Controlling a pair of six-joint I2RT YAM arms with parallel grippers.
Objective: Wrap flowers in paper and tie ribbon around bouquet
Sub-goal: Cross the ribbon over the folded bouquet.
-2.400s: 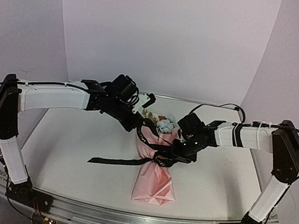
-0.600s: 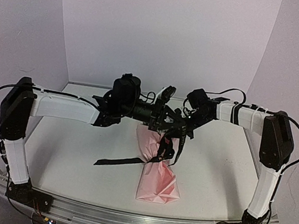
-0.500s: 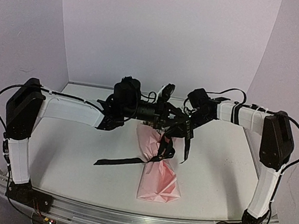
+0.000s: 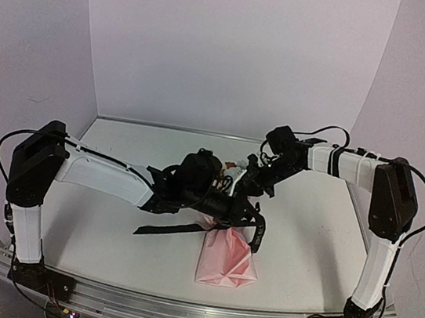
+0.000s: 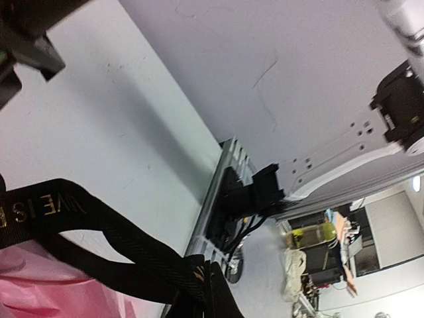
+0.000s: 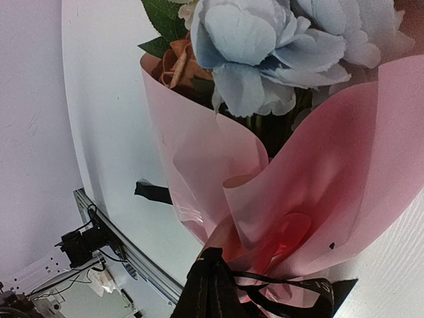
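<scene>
While the bouquet (image 4: 224,259) lies at the middle of the table (image 4: 107,231), blooms toward 12 o'clock and flared paper skirt toward 6 o'clock, the entry reads as follows. Left gripper (image 4: 238,210): over the bouquet's waist, clenched, with the ribbon (image 4: 163,230) running into its fingertips in the left wrist view. Right gripper (image 4: 252,182): just beyond, toward 1 o'clock of the waist, likewise clamped on a strand of ribbon in its own wrist view. Ribbon: black, lettered, circling the waist; one flat tail lies on the table toward 8 o'clock and a slack loop hangs at 3 o'clock. Flowers (image 6: 265,46): pale blue and orange-brown heads seated inside the paper (image 6: 318,185), whose pink folds gather at the tie. Step judged in hand: drawing the knot snug. Good handling would call for pulling the two strands apart evenly and low, toward 9 and 3 o'clock, so the tie stays on the narrow waist, neither sliding toward the blooms nor dragging the bouquet sideways, and for stopping before the thin paper creases or tears.
</scene>
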